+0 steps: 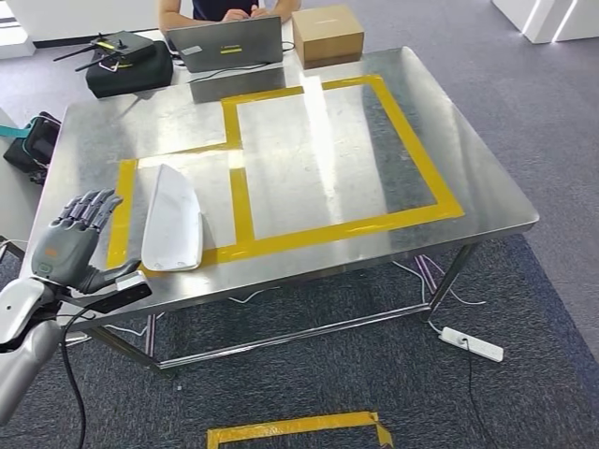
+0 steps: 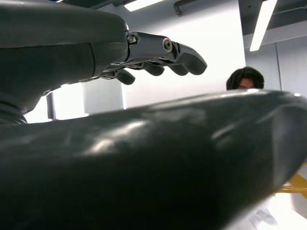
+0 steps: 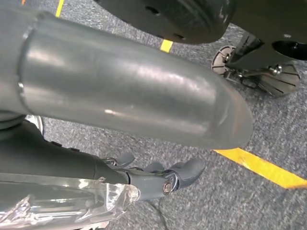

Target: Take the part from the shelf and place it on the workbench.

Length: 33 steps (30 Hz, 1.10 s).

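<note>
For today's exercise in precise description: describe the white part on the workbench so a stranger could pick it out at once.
Start at the steel workbench marked with yellow tape. Go to the small taped box at its near left corner, beside the robot's left hand. The white part lies there: a smooth, curved shell, narrow at the far end and broad at the near end, the one white thing on the metal top.

Left hand (image 1: 74, 243) sits at the lower left of the head view, fingers apart and stretched forward, holding nothing (thumb out to the side). Right hand (image 3: 155, 177) hangs with fingers loosely extended, nothing in it.
</note>
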Motion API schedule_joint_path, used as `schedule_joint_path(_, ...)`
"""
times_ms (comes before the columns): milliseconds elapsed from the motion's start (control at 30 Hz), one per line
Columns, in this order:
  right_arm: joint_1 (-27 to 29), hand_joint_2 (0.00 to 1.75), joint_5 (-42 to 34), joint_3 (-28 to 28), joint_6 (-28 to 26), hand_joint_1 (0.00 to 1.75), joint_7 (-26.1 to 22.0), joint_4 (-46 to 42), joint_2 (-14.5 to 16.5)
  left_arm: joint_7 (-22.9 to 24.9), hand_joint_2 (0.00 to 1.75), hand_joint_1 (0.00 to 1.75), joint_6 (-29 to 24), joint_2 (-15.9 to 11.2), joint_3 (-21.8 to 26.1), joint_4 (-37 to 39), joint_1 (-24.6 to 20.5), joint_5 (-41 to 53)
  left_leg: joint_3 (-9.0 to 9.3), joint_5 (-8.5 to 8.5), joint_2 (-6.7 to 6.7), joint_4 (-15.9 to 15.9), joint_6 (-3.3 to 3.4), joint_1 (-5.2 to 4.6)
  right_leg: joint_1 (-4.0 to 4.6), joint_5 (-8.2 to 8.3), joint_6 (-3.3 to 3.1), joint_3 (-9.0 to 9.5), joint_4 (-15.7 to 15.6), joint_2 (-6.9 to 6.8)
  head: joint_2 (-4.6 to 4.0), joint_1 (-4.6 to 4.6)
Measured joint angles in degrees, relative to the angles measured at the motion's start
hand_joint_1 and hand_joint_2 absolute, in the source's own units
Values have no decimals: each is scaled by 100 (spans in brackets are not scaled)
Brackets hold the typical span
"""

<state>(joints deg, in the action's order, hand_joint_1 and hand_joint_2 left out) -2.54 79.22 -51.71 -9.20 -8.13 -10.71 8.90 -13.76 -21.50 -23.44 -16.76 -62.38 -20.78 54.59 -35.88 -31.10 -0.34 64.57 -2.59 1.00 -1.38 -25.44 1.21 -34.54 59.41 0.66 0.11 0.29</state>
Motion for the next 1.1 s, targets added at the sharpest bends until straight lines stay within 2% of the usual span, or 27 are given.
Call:
schedule_joint_path(67,3,0,1,-1,1,0,11,0,-2,-5,0,0,13,-40,32,0,54,-16,-261,-338,0,694,-1,-2,22,66,-40,-99,0,-10,0,-5)
schedule_joint_path(100,5,0,1,-1,2,0,15,0,-3,-9,0,0,20,-62,37,0,87,-21,-279,-352,0,818,10,-2,32,101,-43,-146,1,-13,0,-5)
schedule_joint_path(133,5,0,2,-2,4,0,18,0,-4,-11,0,0,25,-86,43,0,116,-26,-190,-261,0,731,29,-4,41,138,-39,-191,1,-14,0,-4)
schedule_joint_path(167,3,0,2,-2,7,0,20,0,-4,-14,0,0,27,-112,54,-1,135,-31,6,-100,0,443,53,-7,48,175,-31,-230,1,-12,0,-5)
schedule_joint_path(233,-3,0,3,-2,12,0,22,0,-4,-16,0,0,28,-169,97,-4,145,-40,510,161,-1,-352,101,-22,62,249,7,-292,3,-9,0,-5)
schedule_joint_path(267,-5,0,3,-2,15,0,23,0,-5,-16,0,0,28,-195,126,-7,149,-45,676,220,-2,-635,115,-35,68,291,37,-311,-2,-8,0,-3)
schedule_joint_path(300,-7,0,4,-2,18,0,24,0,-5,-16,0,0,28,-219,149,-9,155,-48,750,233,-4,-790,124,-50,72,336,71,-324,-14,-7,0,-8)
schedule_joint_path(367,-2,0,4,-2,23,0,25,0,-7,-16,0,0,30,-254,171,-11,184,-51,706,288,-6,-835,164,-70,71,437,145,-338,-66,-7,0,-14)
schedule_joint_path(400,1,0,4,-2,26,0,26,0,-7,-16,0,0,35,-268,173,-14,197,-52,668,334,-3,-844,199,-67,66,423,177,-365,-65,-9,0,-17)
schedule_joint_path(433,6,0,3,-2,29,0,28,0,-8,-16,0,0,43,-279,177,-21,219,-54,625,389,1,-852,242,-60,65,314,201,-418,10,-13,0,-10)
schedule_joint_path(467,10,0,3,-2,32,0,29,0,-9,-16,0,0,53,-294,188,-36,252,-56,571,446,7,-860,278,-52,66,100,221,-501,208,-17,0,-3)
schedule_joint_path(533,9,0,2,-2,38,0,34,0,-10,-16,0,0,73,-339,236,-74,346,-60,445,552,20,-858,323,-60,73,-472,239,-717,937,-24,0,11)
schedule_joint_path(567,8,0,0,-2,39,0,35,0,-11,-16,0,0,81,-364,270,-89,401,-62,373,607,25,-856,333,-72,79,-653,242,-786,1304,-24,0,12)
schedule_joint_path(600,6,0,-2,-2,40,0,37,0,-13,-16,0,0,87,-389,302,-98,452,-64,300,663,28,-854,338,-86,86,-704,236,-787,1536,-24,0,12)
schedule_joint_path(633,6,0,-3,-2,42,0,39,0,-14,-16,0,0,92,-418,332,-106,503,-66,231,716,29,-851,341,-100,95,-629,220,-688,1564,-24,0,12)
schedule_joint_path(667,5,0,-6,-2,43,0,41,0,-16,-16,0,0,95,-450,365,-116,556,-70,166,767,28,-849,337,-112,110,-484,192,-481,1383,-22,0,11)
schedule_joint_path(700,-1,0,-10,-2,44,0,43,-1,-20,-16,0,0,96,-488,406,-134,613,-75,113,814,28,-844,329,-120,128,-356,153,-183,1027,-19,0,11)
schedule_joint_path(767,-20,0,-21,-2,45,0,51,-3,-37,-16,0,0,97,-566,511,-180,732,-94,40,899,29,-834,293,-137,168,-329,74,440,191,-11,0,6)
schedule_joint_path(800,-27,0,-26,-2,47,0,56,-4,-44,-16,0,0,97,-603,565,-199,784,-103,23,942,30,-829,269,-138,184,-377,47,605,-81,-8,0,6)
schedule_joint_path(833,-31,0,-31,-2,50,0,63,-5,-49,-16,0,0,97,-637,615,-212,835,-110,12,984,31,-831,239,-136,197,-413,27,671,-208,-5,0,4)
schedule_joint_path(867,-27,0,-36,-2,53,0,70,-4,-50,-16,0,0,97,-672,664,-221,892,-116,5,1027,32,-834,207,-131,199,-389,5,640,-236,-5,0,2)
schedule_joint_path(900,-20,0,-39,-3,56,0,75,-4,-52,-17,0,0,97,-707,710,-231,959,-120,-12,1022,30,-827,171,-122,193,-344,-31,598,-243,-9,0,4)
schedule_joint_path(933,-19,0,-43,-4,57,0,82,-4,-55,-21,0,0,98,-747,759,-241,1032,-123,-53,917,28,-761,133,-116,182,-290,-76,566,-250,-15,0,-5)
schedule_joint_path(967,-19,0,-44,-5,59,0,86,-4,-57,-26,0,0,99,-785,810,-250,1103,-126,-123,715,27,-601,96,-107,167,-223,-114,509,-263,-23,0,-18)
schedule_joint_path(1033,-28,0,-44,-7,64,0,89,-4,-58,-33,0,0,110,-845,903,-258,1225,-127,-329,135,27,41,29,-77,158,-88,-155,367,-266,-33,0,-38)
schedule_joint_path(1067,-28,0,-42,-7,66,0,90,-4,-59,-32,0,0,120,-865,945,-260,1292,-126,-415,-68,27,409,3,-60,155,-21,-153,281,-263,-36,0,-41)
schedule_joint_path(1100,-23,0,-41,-7,68,0,90,-4,-59,-32,0,0,132,-884,986,-262,1369,-124,-448,-137,27,690,-20,-44,150,43,-144,194,-261,-37,0,-40)
